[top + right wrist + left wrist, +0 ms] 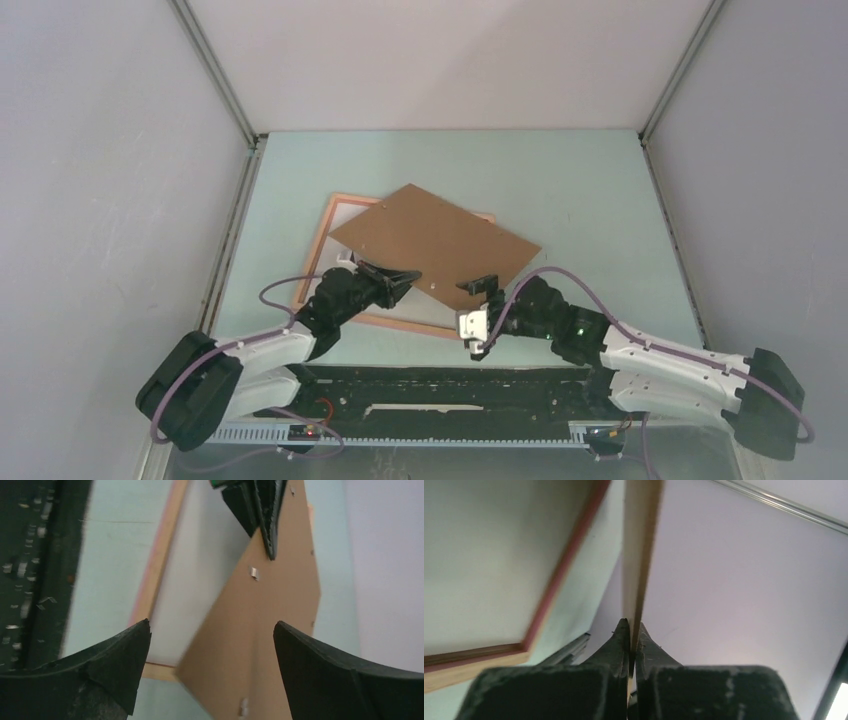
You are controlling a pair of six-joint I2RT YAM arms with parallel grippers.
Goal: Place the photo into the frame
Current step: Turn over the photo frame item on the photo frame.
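Left jaws pinching brown board (pixel 435 240), seen edge-on by wrist, right jaws spread

A thin brown rectangular backing board (pixel 435 245) is turned askew, one corner pointing to the far side, over a pale mint-green surface (pixel 580 190). Small silver metal clips (pixel 254 572) dot its face. Plain grey-white walls (pixel 100 150) enclose the surface on three sides. A black strip (pixel 450 385) runs along the near edge.

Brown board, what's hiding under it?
Under the flat brown backing board lies the salmon-pink wooden frame, with a pale surface inside it. The board covers the frame's middle and right side, so whatever lies there cannot be seen.
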